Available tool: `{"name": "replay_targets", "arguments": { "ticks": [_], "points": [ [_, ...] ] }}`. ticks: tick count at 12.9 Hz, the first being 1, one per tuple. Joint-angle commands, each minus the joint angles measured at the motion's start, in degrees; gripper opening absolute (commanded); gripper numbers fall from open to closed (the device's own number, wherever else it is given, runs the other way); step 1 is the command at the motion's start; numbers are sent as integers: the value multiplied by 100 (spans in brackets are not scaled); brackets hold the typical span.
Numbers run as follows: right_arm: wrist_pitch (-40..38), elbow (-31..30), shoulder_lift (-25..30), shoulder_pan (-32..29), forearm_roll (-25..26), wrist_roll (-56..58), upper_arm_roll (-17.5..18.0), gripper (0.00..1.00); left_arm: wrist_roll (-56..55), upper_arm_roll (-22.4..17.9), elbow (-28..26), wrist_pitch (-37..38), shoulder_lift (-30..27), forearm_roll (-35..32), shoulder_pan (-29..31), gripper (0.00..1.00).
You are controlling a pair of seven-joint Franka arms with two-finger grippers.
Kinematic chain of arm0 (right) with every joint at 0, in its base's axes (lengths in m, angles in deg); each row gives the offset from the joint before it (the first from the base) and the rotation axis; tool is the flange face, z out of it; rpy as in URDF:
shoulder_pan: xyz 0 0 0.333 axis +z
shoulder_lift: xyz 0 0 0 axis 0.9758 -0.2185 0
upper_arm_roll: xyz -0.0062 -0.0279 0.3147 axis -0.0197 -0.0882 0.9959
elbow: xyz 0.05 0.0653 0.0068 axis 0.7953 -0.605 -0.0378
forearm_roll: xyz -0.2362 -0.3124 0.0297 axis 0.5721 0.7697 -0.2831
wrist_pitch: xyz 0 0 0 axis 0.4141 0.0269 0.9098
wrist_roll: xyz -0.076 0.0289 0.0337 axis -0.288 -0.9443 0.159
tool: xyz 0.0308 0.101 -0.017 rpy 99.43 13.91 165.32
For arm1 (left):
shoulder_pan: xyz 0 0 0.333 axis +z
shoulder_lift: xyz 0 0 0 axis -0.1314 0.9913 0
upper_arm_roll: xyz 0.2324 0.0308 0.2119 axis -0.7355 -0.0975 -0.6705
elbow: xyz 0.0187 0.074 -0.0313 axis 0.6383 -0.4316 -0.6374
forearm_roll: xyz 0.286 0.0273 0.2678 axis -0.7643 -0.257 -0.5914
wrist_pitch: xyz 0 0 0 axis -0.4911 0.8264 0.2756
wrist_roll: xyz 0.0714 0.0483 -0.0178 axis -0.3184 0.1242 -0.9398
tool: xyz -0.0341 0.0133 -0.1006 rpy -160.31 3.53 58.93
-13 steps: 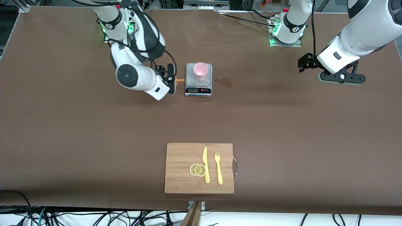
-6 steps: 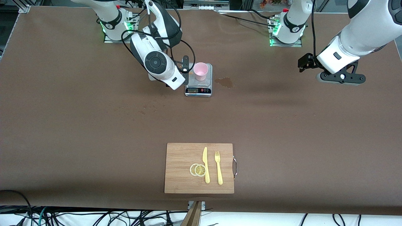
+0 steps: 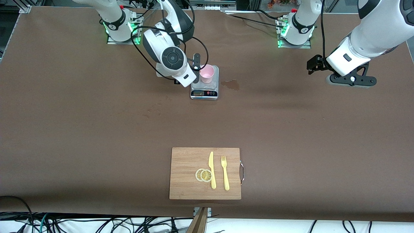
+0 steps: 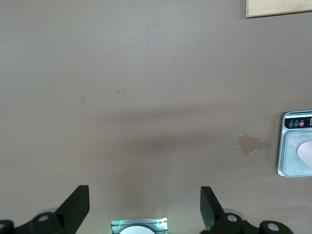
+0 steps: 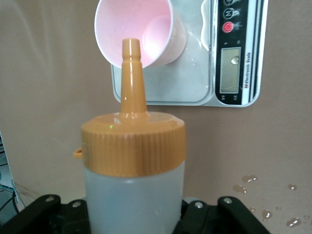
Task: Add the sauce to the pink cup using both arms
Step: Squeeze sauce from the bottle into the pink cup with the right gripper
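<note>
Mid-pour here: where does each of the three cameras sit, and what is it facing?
Front view: high across the table, facing both arms; right gripper beside pink cup, left gripper waiting, open.
Left wrist view: looks down on bare table; own fingertips show.
Right wrist view: along the held sauce toward the cup.
Shared: the scale.

A small pale pink plastic cup (image 3: 207,73) stands on a flat grey digital kitchen scale (image 3: 204,92) near the bench's edge by the robots' bases. The right claw (image 3: 196,66), clamped on a translucent squeeze bottle with an orange nozzle cap (image 5: 132,170), is beside the cup, the nozzle tip at its rim. A rectangular wooden cutting board (image 3: 184,187) lies at the bench's edge nearest the front camera. The left claw (image 4: 145,209) hangs open over the bench's left-arm end.
</note>
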Motion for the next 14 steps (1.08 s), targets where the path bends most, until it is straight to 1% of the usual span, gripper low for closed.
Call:
{"name": "replay_targets", "arguments": {
  "ticks": [1,3,5,9,11,13,14],
  "points": [
    [-34,-167,154,128,155,-309,12,0,115,-10,41,84,-57,101,11,100],
    [-113,-158,145,225,514,-739,47,0,115,-10,41,92,-49,101,11,100],
    [-175,-158,119,225,708,-890,135,0,115,-10,41,84,-49,101,11,100],
    [-175,-97,48,295,805,-934,144,0,115,-19,41,84,-49,101,11,100],
    [-175,-35,-4,374,858,-1145,135,0,115,-19,41,92,-49,101,11,100],
    [-245,88,-92,444,938,-1180,144,0,115,-19,41,84,-49,101,11,100],
    [-376,271,-197,462,964,-1181,144,0,115,-19,41,84,-49,101,11,100]
  ]
}}
